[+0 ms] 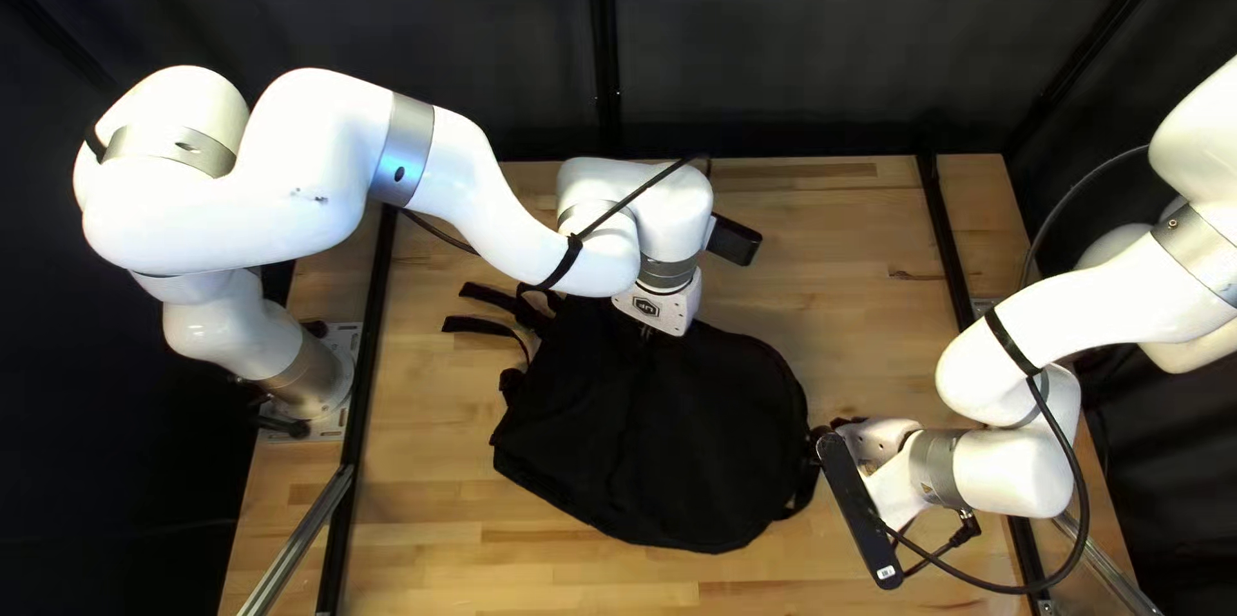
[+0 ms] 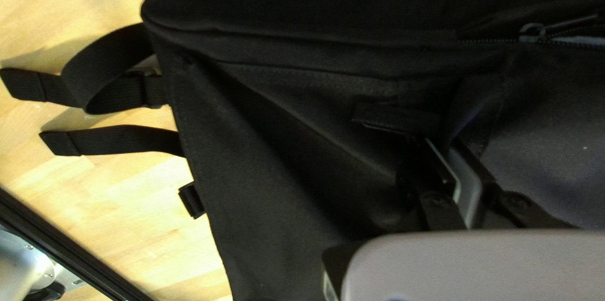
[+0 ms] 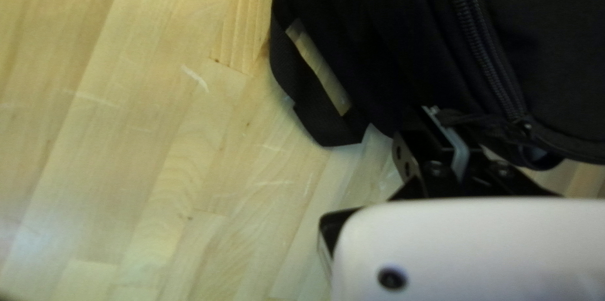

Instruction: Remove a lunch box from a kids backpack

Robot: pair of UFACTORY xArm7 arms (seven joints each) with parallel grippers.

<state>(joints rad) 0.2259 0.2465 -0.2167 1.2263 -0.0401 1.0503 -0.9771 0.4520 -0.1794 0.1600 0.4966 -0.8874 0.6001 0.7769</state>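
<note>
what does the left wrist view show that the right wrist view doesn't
Only the left wrist view: two straps with free ends sticking out from the bag's side, and a dark rail along the table.

Only the right wrist view: a fabric loop with wood visible through its opening.

Both: part of the black backpack, a stretch of zipper and pale wooden tabletop.

Bright light is washing over the worktop (image 1: pixel 438 552), while the curtain (image 1: pixel 799 36) past its far edge is sinking into gloom. White highlights are gleaming on the left arm (image 1: pixel 206 217)! The backpack (image 1: pixel 644 436) is swallowing detail in deep black, its straps (image 2: pixel 120 140) are casting soft shadows, and pale glare is glinting in the right wrist view.
</note>
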